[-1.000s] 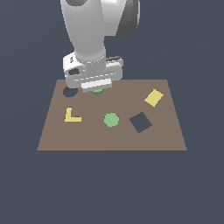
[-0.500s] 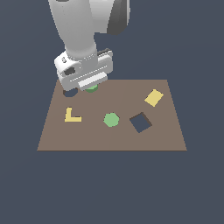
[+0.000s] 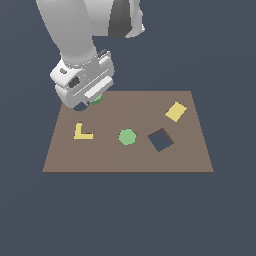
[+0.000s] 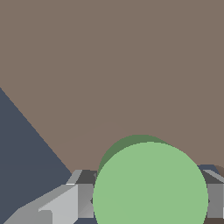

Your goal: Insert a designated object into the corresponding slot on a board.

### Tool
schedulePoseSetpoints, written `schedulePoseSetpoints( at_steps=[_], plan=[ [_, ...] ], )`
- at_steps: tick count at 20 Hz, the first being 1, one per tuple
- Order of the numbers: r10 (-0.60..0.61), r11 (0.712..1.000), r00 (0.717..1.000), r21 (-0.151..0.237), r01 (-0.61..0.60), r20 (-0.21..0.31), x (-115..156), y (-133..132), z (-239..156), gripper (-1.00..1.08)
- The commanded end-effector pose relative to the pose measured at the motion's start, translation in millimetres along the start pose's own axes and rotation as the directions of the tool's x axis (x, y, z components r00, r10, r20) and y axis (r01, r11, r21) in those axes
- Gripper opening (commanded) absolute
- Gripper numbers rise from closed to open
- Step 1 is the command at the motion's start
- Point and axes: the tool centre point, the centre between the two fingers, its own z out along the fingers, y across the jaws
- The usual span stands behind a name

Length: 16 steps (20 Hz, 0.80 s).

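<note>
Though beside hexagon [image 3: 127, 136], square hole [image 3: 160, 140]

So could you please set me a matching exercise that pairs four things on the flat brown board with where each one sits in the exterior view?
Things:
1. yellow L-shaped piece
2. green hexagon piece
3. dark square hole
4. yellow square piece

Places on the flat brown board, by the exterior view:
A. far part, towards the right edge
B. about the middle
C. just right of the hexagon
D. towards the left edge

Pairs: 1-D, 2-B, 3-C, 4-A
</note>
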Motion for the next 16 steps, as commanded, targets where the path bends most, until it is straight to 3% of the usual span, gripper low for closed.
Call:
schedulePoseSetpoints(
  at_steps=[1, 6, 16],
  plan=[
    [-0.089, 0.996, 0.996, -0.001, 0.089, 0.000, -6, 7, -1, -1.00],
    [-0.247, 0.969, 0.969, -0.001, 0.247, 0.000, -15, 20, -2, -1.00],
    [-0.463, 0.886, 0.886, 0.000, 0.463, 0.000, -23, 42, -4, -1.00]
  ],
)
